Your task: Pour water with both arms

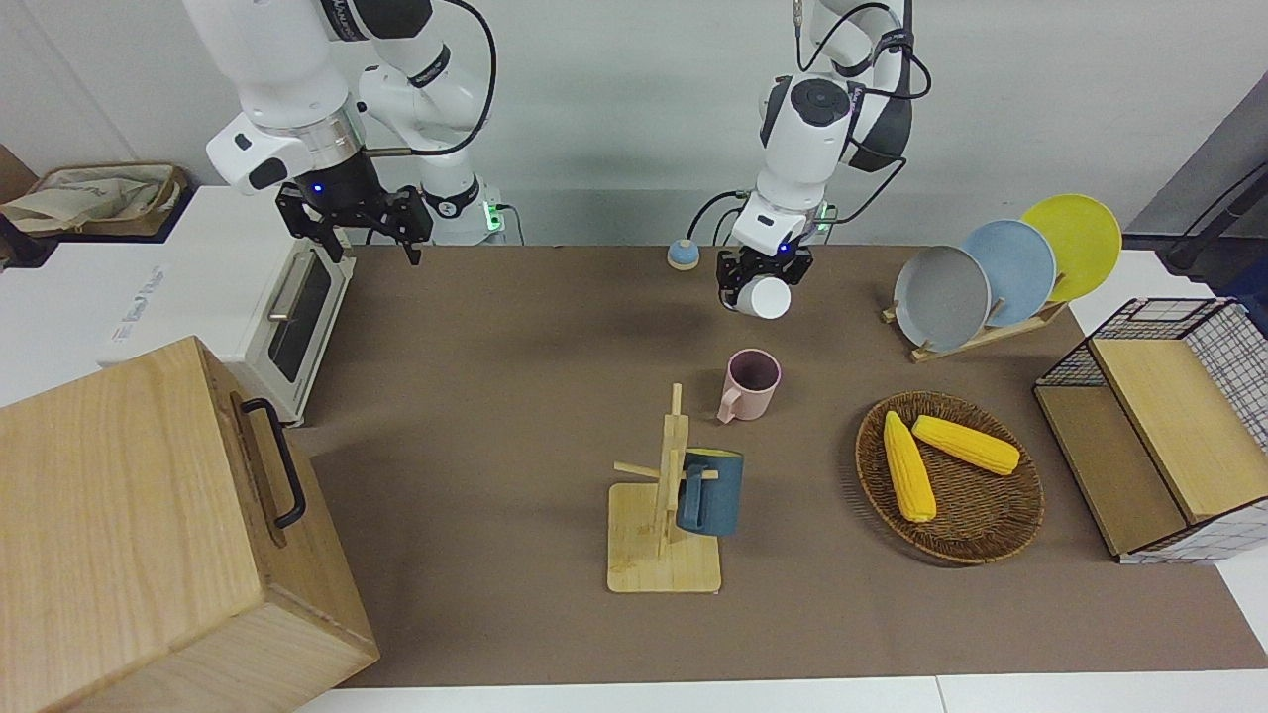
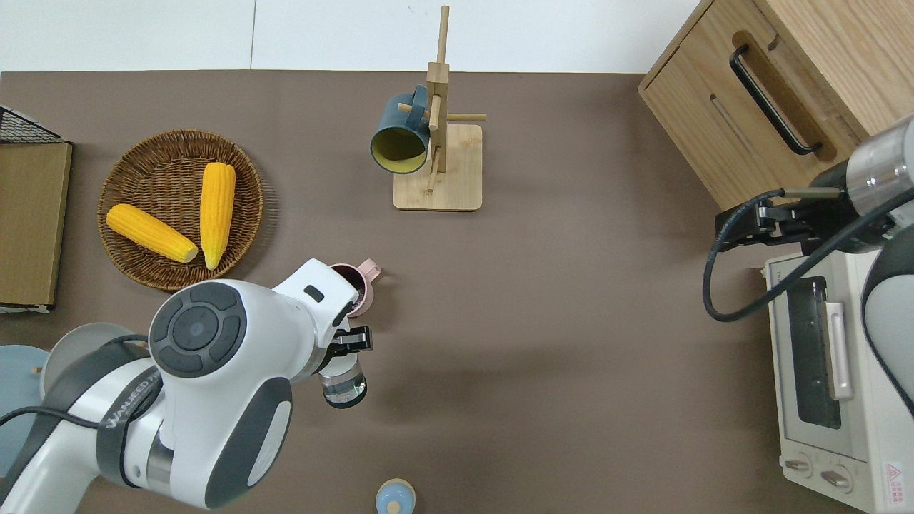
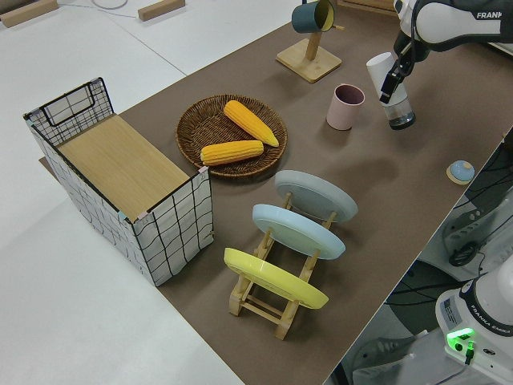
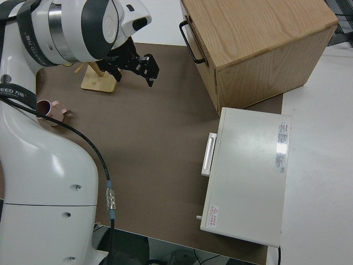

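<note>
Holding: my left end effector (image 1: 759,287) is clamped on a bottle (image 2: 343,382) with a white upper part and a clear lower part, nearly upright in the air.
Bottle position: over bare surface (image 1: 515,396), just beside the pink mug (image 1: 751,384).
Pink mug: upright on the surface, nearer to the robots than the mug rack (image 1: 666,515).
Bottle cap (image 1: 682,254): on the surface, apart from the bottle.
Right end effector (image 1: 367,223): fingers spread, holding nothing, arm parked.

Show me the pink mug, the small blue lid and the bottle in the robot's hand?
pink mug (image 1: 752,383), front view, its outer wall.
blue lid (image 2: 395,496), overhead view, its top.
bottle (image 3: 389,88), left side view, its body.
</note>
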Controlling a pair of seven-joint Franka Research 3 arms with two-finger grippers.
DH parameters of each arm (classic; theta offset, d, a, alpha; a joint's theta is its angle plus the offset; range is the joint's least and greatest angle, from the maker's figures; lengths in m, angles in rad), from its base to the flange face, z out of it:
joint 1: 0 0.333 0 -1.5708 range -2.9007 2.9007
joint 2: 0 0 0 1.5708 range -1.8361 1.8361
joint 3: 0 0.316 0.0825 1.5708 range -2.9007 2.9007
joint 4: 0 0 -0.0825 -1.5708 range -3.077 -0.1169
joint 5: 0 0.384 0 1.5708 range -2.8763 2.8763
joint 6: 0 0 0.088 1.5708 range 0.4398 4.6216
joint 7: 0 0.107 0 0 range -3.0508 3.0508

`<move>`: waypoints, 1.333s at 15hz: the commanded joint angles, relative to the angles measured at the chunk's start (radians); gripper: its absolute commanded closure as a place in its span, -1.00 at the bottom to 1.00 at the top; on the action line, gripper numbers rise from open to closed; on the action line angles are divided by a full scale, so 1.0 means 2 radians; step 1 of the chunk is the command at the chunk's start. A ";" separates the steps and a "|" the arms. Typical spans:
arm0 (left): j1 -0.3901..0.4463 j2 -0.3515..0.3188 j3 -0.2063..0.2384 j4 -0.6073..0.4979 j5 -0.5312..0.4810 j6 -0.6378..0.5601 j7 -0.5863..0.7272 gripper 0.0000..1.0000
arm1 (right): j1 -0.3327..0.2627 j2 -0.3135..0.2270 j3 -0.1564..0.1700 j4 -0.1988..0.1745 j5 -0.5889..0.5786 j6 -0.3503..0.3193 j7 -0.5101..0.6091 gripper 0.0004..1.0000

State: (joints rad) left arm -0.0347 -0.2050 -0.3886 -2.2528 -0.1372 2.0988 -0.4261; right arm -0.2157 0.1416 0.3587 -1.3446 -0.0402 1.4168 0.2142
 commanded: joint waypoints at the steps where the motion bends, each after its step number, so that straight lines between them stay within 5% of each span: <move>1: -0.002 -0.034 0.006 -0.013 0.006 0.015 -0.009 0.88 | -0.012 -0.012 0.005 -0.016 0.007 0.006 -0.011 -0.99; 8: 0.033 -0.052 0.028 0.006 0.032 0.030 0.007 0.88 | -0.012 -0.012 0.006 -0.016 0.007 0.006 -0.011 -0.99; 20: 0.197 0.027 0.032 0.213 0.093 0.034 0.111 0.86 | -0.012 -0.012 0.005 -0.016 0.007 0.006 -0.011 -0.99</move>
State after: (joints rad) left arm 0.3031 -0.2275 -0.3230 -1.9753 0.0139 2.1661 -0.2573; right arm -0.2158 0.1416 0.3587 -1.3447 -0.0402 1.4168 0.2142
